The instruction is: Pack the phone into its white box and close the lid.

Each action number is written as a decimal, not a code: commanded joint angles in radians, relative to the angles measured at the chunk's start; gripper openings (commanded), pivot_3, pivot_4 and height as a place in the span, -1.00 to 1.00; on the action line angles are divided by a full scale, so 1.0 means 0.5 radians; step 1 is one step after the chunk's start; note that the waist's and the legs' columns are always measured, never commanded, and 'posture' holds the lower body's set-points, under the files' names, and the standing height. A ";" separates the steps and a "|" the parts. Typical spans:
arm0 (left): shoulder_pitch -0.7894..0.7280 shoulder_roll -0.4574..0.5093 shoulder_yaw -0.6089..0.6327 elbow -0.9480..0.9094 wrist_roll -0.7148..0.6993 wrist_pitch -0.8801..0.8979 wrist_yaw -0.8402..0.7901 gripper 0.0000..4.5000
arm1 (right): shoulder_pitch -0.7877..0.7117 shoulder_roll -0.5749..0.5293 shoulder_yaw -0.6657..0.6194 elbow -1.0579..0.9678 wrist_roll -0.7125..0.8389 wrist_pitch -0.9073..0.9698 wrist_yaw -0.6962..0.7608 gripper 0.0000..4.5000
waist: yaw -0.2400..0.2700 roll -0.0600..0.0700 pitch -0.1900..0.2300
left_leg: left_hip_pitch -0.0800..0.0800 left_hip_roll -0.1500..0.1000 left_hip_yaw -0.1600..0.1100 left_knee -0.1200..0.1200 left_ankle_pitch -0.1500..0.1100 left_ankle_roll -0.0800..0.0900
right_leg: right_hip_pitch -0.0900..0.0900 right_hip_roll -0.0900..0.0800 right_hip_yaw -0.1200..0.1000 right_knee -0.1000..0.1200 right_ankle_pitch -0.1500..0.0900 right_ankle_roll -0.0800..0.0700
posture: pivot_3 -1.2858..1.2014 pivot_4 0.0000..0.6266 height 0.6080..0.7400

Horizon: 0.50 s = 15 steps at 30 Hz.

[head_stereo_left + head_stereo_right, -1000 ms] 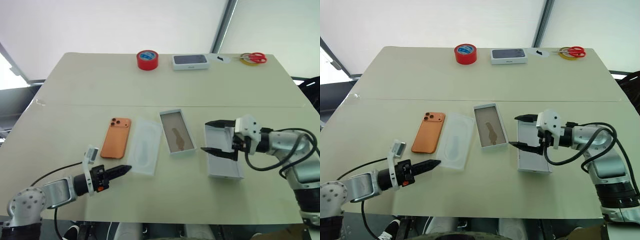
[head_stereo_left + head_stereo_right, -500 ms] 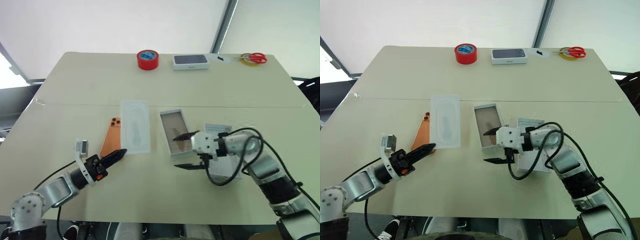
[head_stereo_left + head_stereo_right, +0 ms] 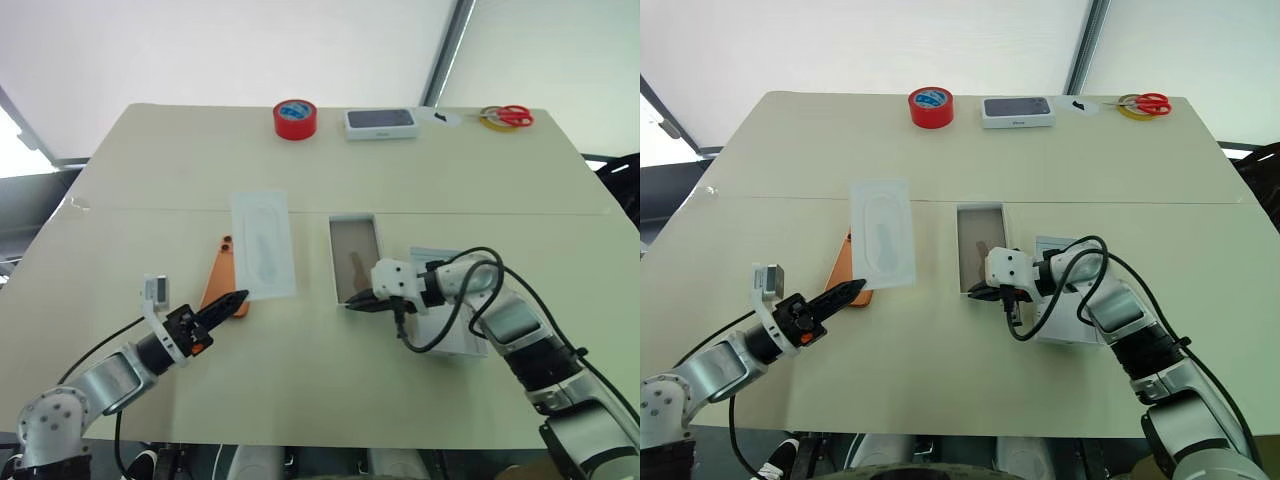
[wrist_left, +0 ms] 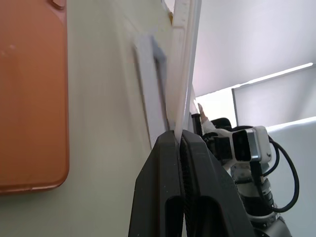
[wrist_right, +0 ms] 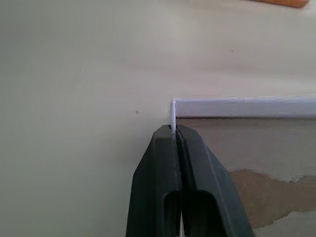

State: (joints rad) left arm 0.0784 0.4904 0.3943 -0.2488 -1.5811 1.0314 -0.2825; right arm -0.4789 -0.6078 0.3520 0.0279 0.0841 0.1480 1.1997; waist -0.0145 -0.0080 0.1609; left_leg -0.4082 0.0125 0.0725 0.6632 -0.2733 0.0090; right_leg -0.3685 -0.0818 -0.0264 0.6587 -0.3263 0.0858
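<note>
On table [image 3: 150,160], left claw [image 3: 236,298] clamped on insert [image 3: 263,243] edge, right claw [image 3: 358,303] pinching white box [image 3: 357,258] wall corner.

I have my right gripper [image 5: 174,132] pinched on the white box [image 5: 237,105] wall at its corner, tan floor inside.
</note>
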 commanded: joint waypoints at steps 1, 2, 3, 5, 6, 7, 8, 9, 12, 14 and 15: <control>-0.081 -0.019 -0.011 -0.094 -0.106 -0.084 0.107 -1.00 | -0.003 0.090 0.016 -0.118 -0.049 0.175 -0.158 -0.98 | -0.004 -0.001 0.000 | 0.000 0.000 0.000 0.000 0.000 0.000 | 0.000 0.000 0.000 0.000 0.000 0.000 | 0.03 -0.52 0.84; -0.109 -0.026 -0.014 -0.101 -0.121 -0.107 0.150 -1.00 | -0.005 0.121 0.020 -0.146 -0.064 0.249 -0.209 -0.98 | -0.004 -0.001 0.000 | 0.000 0.000 0.000 0.000 0.000 0.000 | 0.000 0.000 0.000 0.000 0.000 0.000 | 0.03 -0.52 0.84; -0.133 -0.026 -0.022 -0.111 -0.130 -0.122 0.183 -1.00 | -0.009 0.153 0.015 -0.174 -0.069 0.335 -0.260 -0.98 | -0.005 -0.001 0.000 | 0.000 0.000 0.000 0.000 0.000 0.000 | 0.000 0.000 0.000 0.000 0.000 0.000 | 0.03 -0.52 0.84; -0.180 -0.026 -0.050 -0.131 -0.166 -0.142 0.244 -1.00 | -0.025 0.198 0.009 -0.240 -0.067 0.533 -0.328 -0.98 | -0.008 -0.001 0.000 | 0.000 0.000 0.000 -0.001 0.001 -0.001 | 0.000 0.000 -0.001 0.000 0.000 0.000 | 0.03 -0.52 0.84; -0.204 -0.038 -0.065 -0.135 -0.158 -0.161 0.273 -1.00 | -0.027 0.212 0.018 -0.287 -0.066 0.569 -0.339 -0.98 | -0.008 -0.001 0.000 | 0.000 0.000 0.000 -0.001 0.001 -0.001 | -0.001 0.000 -0.001 0.000 0.000 0.000 | 0.03 -0.52 0.84; -0.222 -0.049 -0.083 -0.127 -0.170 -0.169 0.305 -1.00 | -0.026 0.228 0.024 -0.334 -0.055 0.606 -0.348 -0.98 | -0.007 0.000 0.000 | 0.000 0.000 0.000 -0.001 0.001 -0.001 | -0.001 0.000 -0.001 0.000 0.000 0.000 | 0.03 -0.52 0.84; -0.240 -0.064 -0.104 -0.112 -0.173 -0.173 0.319 -1.00 | -0.022 0.245 0.029 -0.391 -0.025 0.663 -0.348 -0.98 | -0.007 -0.001 0.000 | 0.000 0.000 0.000 -0.001 0.001 -0.001 | -0.001 0.000 -0.001 0.000 0.000 0.000 | 0.03 -0.52 0.84; -0.258 -0.079 -0.125 -0.100 -0.162 -0.179 0.330 -1.00 | -0.019 0.256 0.038 -0.436 -0.003 0.706 -0.346 -0.98 | -0.007 0.000 0.000 | 0.000 0.000 0.000 -0.001 0.001 -0.001 | -0.001 0.000 -0.001 0.000 0.000 0.000 | 0.03 -0.52 0.84; -0.308 -0.113 -0.200 -0.077 -0.109 -0.187 0.325 -1.00 | -0.004 0.283 0.041 -0.520 0.065 0.748 -0.324 -0.98 | -0.004 -0.001 0.000 | -0.001 0.000 0.000 -0.001 0.001 -0.001 | -0.001 0.000 -0.001 0.000 0.000 0.000 | 0.03 -0.52 0.84; -0.340 -0.128 -0.249 -0.061 -0.074 -0.188 0.317 -1.00 | 0.012 0.257 0.013 -0.561 0.148 0.800 -0.272 -0.72 | 0.003 -0.001 0.000 | -0.001 -0.001 0.000 -0.001 0.001 -0.001 | -0.001 0.000 -0.002 0.000 0.000 0.000 | 0.03 -0.52 0.84; -0.352 -0.134 -0.268 -0.053 -0.061 -0.188 0.315 -1.00 | 0.022 0.233 0.004 -0.587 0.190 0.825 -0.237 -0.58 | 0.004 -0.002 0.000 | -0.001 -0.001 0.000 -0.001 0.001 -0.001 | -0.001 0.000 -0.002 0.000 0.000 0.001 | 0.03 -0.52 0.84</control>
State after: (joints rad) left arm -0.0835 0.4264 0.2672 -0.2679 -1.6190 0.9497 -0.1195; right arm -0.4738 -0.4774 0.3802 -0.2141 0.1340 0.5427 1.0550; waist -0.0125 -0.0087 0.1611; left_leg -0.4088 0.0118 0.0723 0.6630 -0.2730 0.0085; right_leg -0.3685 -0.0816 -0.0275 0.6588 -0.3261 0.0861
